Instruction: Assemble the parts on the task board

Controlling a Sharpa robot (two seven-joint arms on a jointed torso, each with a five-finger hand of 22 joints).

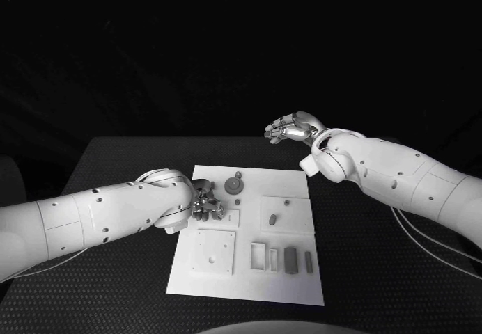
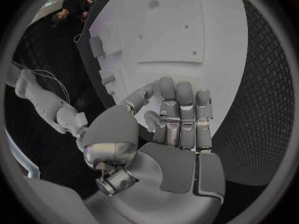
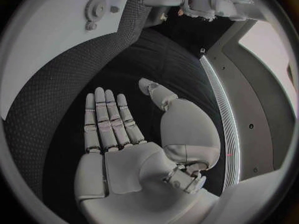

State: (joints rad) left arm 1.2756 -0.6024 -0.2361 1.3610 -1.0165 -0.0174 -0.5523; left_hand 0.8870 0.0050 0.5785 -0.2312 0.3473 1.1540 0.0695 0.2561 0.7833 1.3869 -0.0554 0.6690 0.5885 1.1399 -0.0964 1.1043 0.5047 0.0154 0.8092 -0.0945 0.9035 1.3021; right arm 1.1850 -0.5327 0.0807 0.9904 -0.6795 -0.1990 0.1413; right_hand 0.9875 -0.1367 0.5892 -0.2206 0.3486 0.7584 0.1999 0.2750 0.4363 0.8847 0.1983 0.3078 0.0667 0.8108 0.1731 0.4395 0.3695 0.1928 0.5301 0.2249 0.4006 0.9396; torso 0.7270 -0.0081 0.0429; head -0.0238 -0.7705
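You had the black textured table (image 1: 120, 156) carrying the white rectangular task board (image 1: 291, 282) at its middle, small grey parts (image 1: 290, 260) lying on it. Your left hand (image 1: 204, 201) hovered over the board's left edge, fingers curled, holding something. Your right hand (image 1: 291, 129) hung past the table's far edge, fingers spread, empty.

White task board (image 1: 253, 278), grey parts (image 1: 291, 259), black textured table (image 1: 382, 278)
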